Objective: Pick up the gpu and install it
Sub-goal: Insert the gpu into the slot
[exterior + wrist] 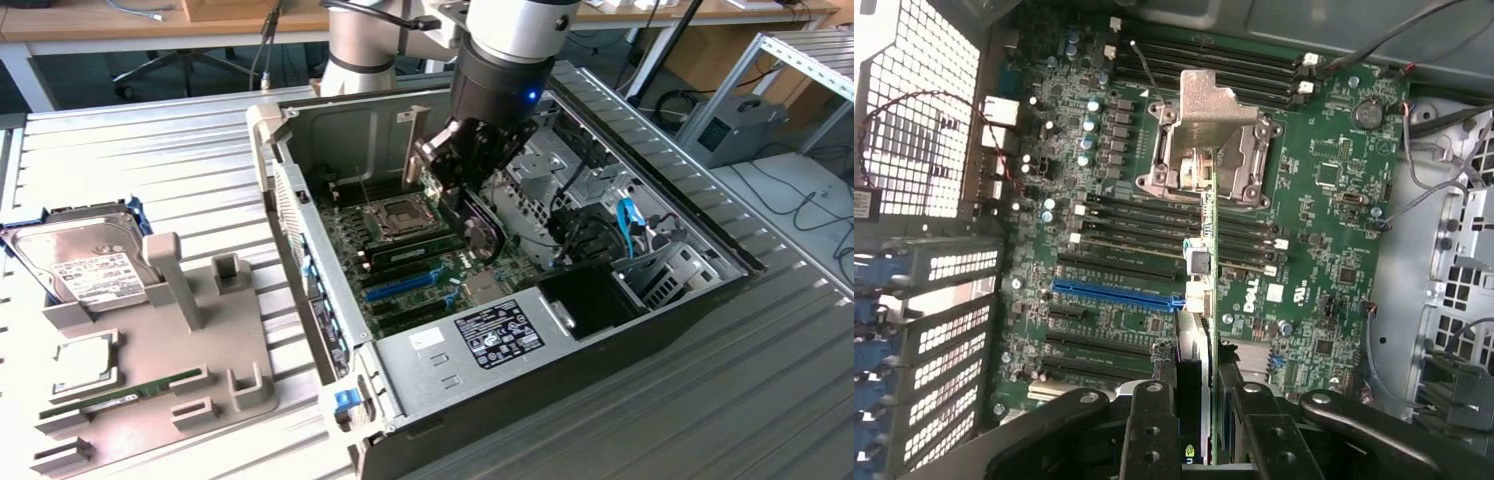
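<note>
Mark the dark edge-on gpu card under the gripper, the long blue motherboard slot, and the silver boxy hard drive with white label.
dark edge-on gpu card (pixel 483 238): exterior view, middle of its dark body.
long blue slot (pixel 1116 291): wrist view, mid-length.
silver hard drive (pixel 100 275): exterior view, white label.

We read just a white Dell logo (pixel 1251 293) on the motherboard (pixel 1334 200). The hard drive label (pixel 100 277), nine o'clock of the case (pixel 286 190), is unreadable.

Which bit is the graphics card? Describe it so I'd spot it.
Find the open computer case on the metal table. Over its green motherboard the arm's jaws grip the gpu: a thin dark card seen edge-on, unlike the parts lying flat.
</note>
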Available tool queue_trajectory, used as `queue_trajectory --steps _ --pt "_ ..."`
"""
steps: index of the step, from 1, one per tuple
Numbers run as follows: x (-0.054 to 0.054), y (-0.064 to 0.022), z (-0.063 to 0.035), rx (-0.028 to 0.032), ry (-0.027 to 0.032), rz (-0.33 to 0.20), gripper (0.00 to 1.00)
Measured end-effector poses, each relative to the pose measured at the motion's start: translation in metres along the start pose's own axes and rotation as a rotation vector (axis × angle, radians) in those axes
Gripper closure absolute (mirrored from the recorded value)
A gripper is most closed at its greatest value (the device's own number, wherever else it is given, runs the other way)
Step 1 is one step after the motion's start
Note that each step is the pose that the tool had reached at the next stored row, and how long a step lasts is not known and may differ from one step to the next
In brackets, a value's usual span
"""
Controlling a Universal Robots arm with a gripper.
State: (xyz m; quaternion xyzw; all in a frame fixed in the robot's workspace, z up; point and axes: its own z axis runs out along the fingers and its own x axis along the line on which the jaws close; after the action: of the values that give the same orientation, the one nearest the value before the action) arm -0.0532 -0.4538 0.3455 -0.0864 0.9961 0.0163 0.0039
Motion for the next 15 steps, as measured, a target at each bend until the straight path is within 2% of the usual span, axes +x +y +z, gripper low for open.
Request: queue_trajectory --steps 15 --pt "-0.0006 -0.0001 0.0000 -0.0007 0.0020 -0.062 0.74"
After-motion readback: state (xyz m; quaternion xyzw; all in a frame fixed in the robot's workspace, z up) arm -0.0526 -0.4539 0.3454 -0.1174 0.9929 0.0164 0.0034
